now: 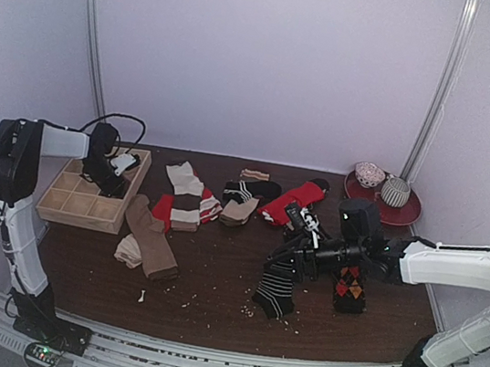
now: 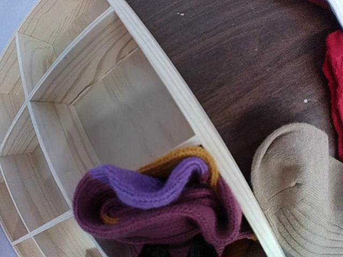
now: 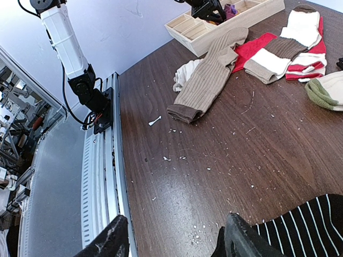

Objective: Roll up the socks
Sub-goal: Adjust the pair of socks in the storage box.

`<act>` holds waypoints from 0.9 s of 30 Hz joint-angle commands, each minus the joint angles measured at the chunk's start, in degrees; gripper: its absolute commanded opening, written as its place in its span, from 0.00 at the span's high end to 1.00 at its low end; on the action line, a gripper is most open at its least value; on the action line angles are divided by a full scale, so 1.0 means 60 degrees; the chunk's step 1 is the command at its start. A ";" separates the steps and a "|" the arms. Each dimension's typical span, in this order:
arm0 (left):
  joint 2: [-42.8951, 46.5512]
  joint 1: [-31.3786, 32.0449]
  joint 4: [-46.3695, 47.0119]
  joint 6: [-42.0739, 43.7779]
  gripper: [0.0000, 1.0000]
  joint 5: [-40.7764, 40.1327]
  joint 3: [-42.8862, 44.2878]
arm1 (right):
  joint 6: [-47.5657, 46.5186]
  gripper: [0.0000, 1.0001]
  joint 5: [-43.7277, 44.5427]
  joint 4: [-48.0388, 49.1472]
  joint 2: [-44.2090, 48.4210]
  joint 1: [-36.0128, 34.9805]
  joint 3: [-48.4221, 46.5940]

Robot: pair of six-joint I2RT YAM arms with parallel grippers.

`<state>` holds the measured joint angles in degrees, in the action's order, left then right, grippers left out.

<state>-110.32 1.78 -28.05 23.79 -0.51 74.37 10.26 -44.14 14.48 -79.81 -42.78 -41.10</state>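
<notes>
My left gripper (image 1: 110, 171) hangs over the wooden tray (image 1: 65, 203). It is shut on a bunched magenta-purple sock (image 2: 161, 209) with an orange edge, which hides its fingers and sits above the tray's wall (image 2: 177, 101). My right gripper (image 3: 177, 241) is open just above the bare table, and the black-and-white striped sock (image 3: 311, 227) lies against its right finger (image 3: 244, 238). From above, that sock (image 1: 275, 290) lies below the right gripper (image 1: 294, 257), with an argyle sock (image 1: 349, 290) beside it.
A tan sock (image 1: 151, 245) over a cream one (image 1: 129, 251), red and tan-striped socks (image 1: 185, 202), and dark and red socks (image 1: 293, 200) are spread across the table's middle. A red dish (image 1: 407, 212) with two rolled bundles stands at the back right. White crumbs dot the front.
</notes>
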 commanded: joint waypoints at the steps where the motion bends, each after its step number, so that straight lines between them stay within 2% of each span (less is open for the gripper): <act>1: -0.0923 0.0031 -0.0489 0.0004 0.86 -0.0738 -0.0748 | -0.0114 0.39 -0.0013 -0.0147 0.0073 -0.0062 -0.0029; 5: -0.1412 0.0117 -0.0762 -0.0151 0.87 -0.1009 -0.0537 | -0.0123 0.39 0.0014 -0.0150 0.0118 -0.0065 -0.0008; 7: -0.1167 0.0127 -0.0781 -0.0231 0.83 -0.0827 -0.0365 | -0.0141 0.39 0.0039 -0.0182 0.0139 -0.0065 -0.0013; 15: 0.1871 0.0102 0.0288 0.0037 0.40 -0.0556 -0.0889 | -0.0115 0.39 0.0060 -0.0130 0.0030 -0.0069 -0.0036; 20: 0.2870 0.0099 0.0366 0.0083 0.30 -0.0366 -0.0807 | -0.0112 0.39 0.0068 -0.0114 -0.0043 -0.0062 -0.0046; 22: 0.3190 0.0113 0.0527 0.0052 0.07 -0.0224 -0.0806 | -0.0128 0.39 0.0078 -0.0100 -0.0034 -0.0062 -0.0033; 23: 0.3341 0.0110 0.0652 0.0049 0.02 -0.0169 -0.0853 | -0.0128 0.39 0.0089 -0.0110 -0.0040 -0.0062 -0.0021; 27: 0.3702 0.0101 0.1276 -0.0223 0.02 -0.0088 -0.1034 | -0.0139 0.39 0.0129 -0.0109 -0.0083 -0.0063 -0.0031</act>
<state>-89.91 2.68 -25.36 23.83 -2.55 69.06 10.26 -43.97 13.82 -79.81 -42.78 -41.10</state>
